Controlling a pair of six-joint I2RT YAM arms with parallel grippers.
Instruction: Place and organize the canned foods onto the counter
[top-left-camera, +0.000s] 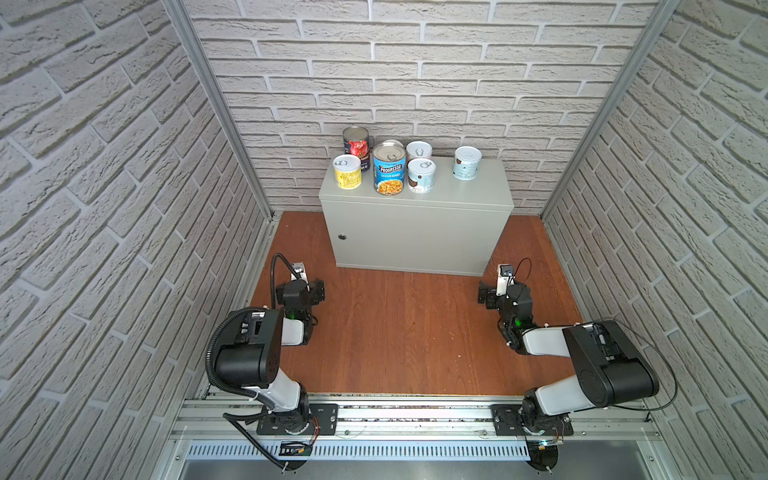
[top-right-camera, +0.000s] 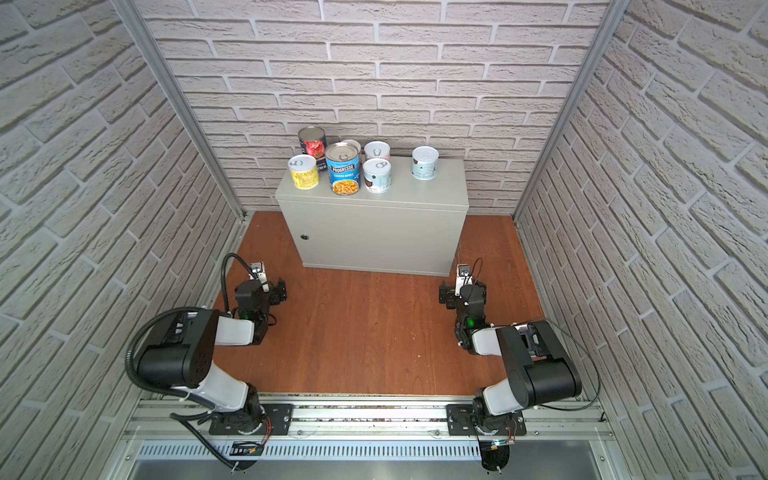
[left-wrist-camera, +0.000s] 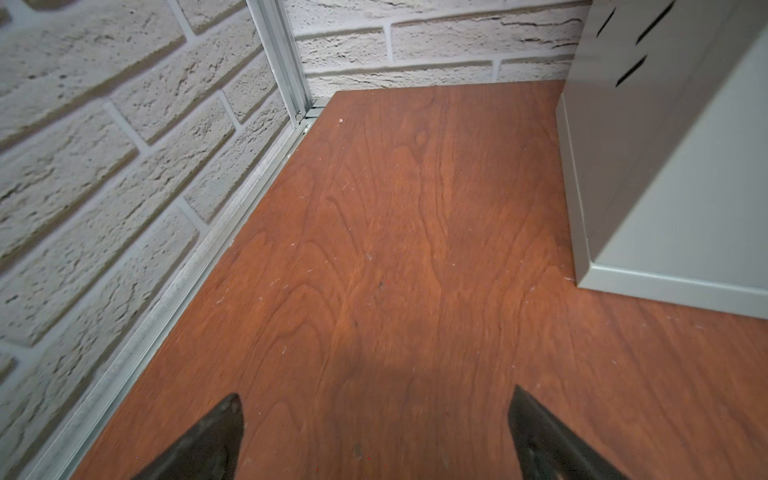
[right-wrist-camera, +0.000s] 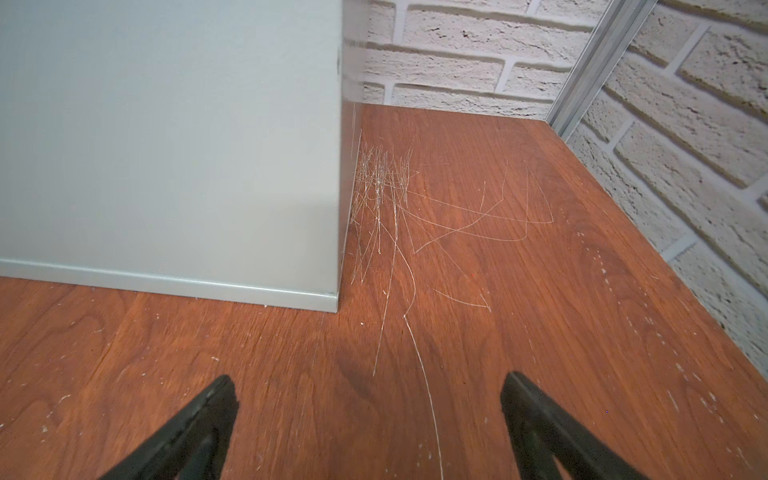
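- Light-grey metal box desk (top-left-camera: 478, 195), small round lock (top-left-camera: 342, 237) on front, stands vs back brick wall on reddish-brown wood floor (top-left-camera: 407, 332).
- All 7 tins upright on desk top.
- Short yellow tin (top-left-camera: 347, 171) at front-left corner of top.
- Tall red-tomato tin (top-left-camera: 356, 143) right behind it, at the back edge.
- Tall blue Progresso soup tin (top-left-camera: 389, 172) just beside yellow tin, twd middle.
- Hidden tin (top-left-camera: 395, 142) behind Progresso: only silver top shows, label can't tell.
- Front short white tin (top-left-camera: 421, 175) just beside Progresso; rear short white tin (top-left-camera: 419, 150) behind it.
- Short pale-blue tin (top-left-camera: 467, 163) alone, well apart to the right of the cluster.
- Left claw (left-wrist-camera: 376, 395): jaws spread wide, empty, low over floor near desk's left front corner.
- Right claw (right-wrist-camera: 369, 378): jaws spread wide too, empty, near desk's right front corner.
- Fine pale loose strands (right-wrist-camera: 382, 191) on floor beside that corner.
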